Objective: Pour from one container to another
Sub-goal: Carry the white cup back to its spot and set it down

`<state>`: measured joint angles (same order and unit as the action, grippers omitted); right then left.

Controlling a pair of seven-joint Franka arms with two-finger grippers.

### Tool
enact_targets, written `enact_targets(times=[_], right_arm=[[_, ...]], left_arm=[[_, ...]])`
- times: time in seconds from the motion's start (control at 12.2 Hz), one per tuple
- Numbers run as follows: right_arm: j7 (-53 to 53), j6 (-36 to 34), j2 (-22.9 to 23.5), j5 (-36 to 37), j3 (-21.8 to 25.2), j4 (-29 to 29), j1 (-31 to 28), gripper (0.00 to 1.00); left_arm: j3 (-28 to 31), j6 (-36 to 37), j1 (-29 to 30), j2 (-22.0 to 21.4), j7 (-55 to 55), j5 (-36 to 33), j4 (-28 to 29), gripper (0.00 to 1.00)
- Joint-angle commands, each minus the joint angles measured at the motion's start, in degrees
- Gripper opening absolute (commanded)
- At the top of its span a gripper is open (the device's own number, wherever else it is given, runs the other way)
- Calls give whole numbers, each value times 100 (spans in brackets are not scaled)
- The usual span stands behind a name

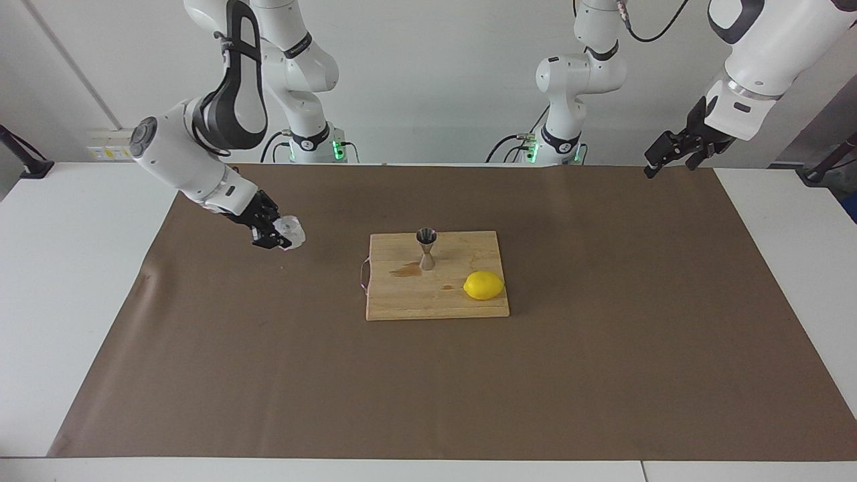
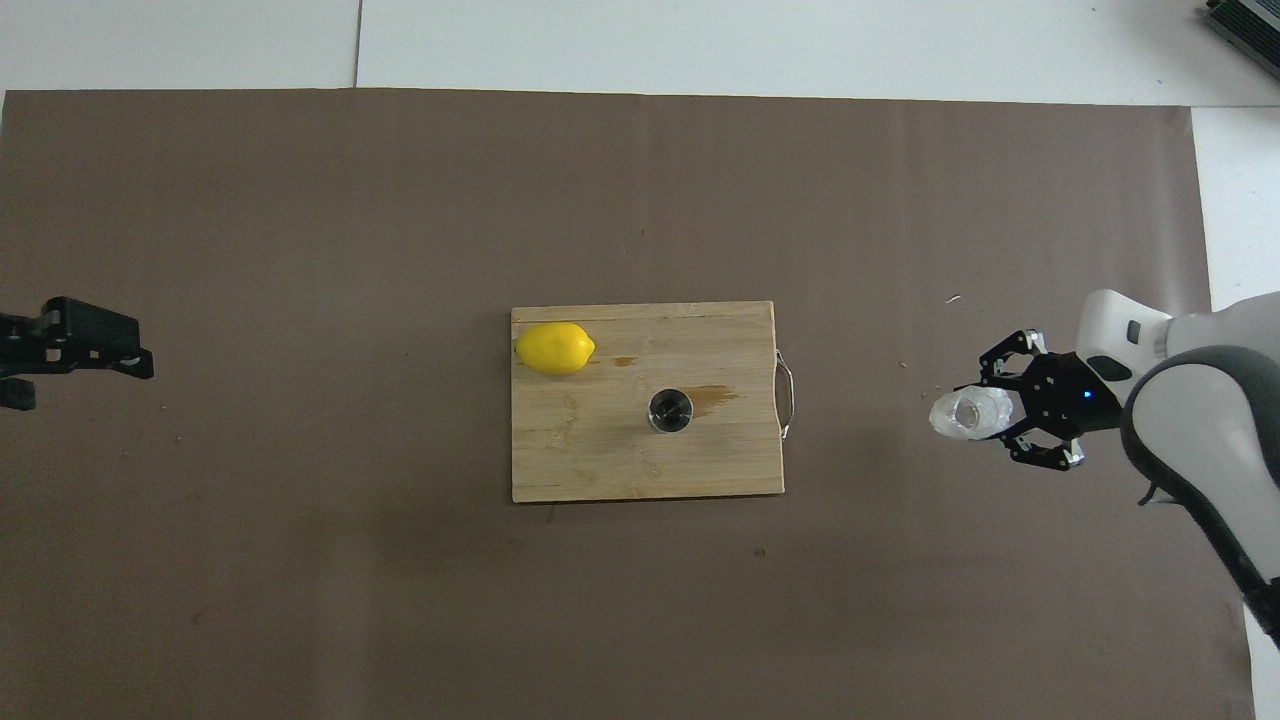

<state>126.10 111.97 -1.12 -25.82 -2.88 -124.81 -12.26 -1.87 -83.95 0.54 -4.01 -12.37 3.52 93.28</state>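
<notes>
We see the cup (image 1: 292, 231) clamped between the fingers of the right gripper (image 1: 273, 235), roughly upright but tilted a little, raised over the brown paper (image 1: 602, 348) toward the right arm's end of the table. It is translucent, whitish, squat, with crinkly ribbed sides. The jigger (image 1: 426, 248), silvery metal and hourglass-shaped, stands upright on the wooden board at mid-table, well apart from the cup. A wet stain (image 1: 406, 270) lies just beside its foot. A yellow lemon (image 1: 483, 285) rests on the same board, near the jigger and farther from us. Our left gripper (image 1: 669, 155) waits over the paper's edge at the left arm's end, with its jaws wide open.
</notes>
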Motion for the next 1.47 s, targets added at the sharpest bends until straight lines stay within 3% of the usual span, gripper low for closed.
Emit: enact_targets(times=[0.0,0.33,0.9,0.98,1.06,1.23,1.39], right_arm=[[739,62,-73,-178,-90,-377,-478,0],[960,553,409,-187,-90,-342,-638,0],[1101,1740,1087,-678,-125,-237,-164,0],[1075,1732,1088,-801,-125,-237,-163,11],[1083,1723,1079,-932,-125,-254,-163,99],[1040,1645,1026,-1039,-125,-254,-163,100],[769,1435,694,-1039,-116,-245,-163,100]], left_arm=[[-50,72,78,-117,24,-80,59,100],[-50,72,78,-117,24,-80,59,100],[-50,72,78,-117,24,-80,59,100],[-50,72,78,-117,24,-80,59,100],[-50,72,78,-117,24,-80,59,100],[-50,72,78,-117,24,-80,59,100],[-50,72,78,-117,24,-80,59,100]])
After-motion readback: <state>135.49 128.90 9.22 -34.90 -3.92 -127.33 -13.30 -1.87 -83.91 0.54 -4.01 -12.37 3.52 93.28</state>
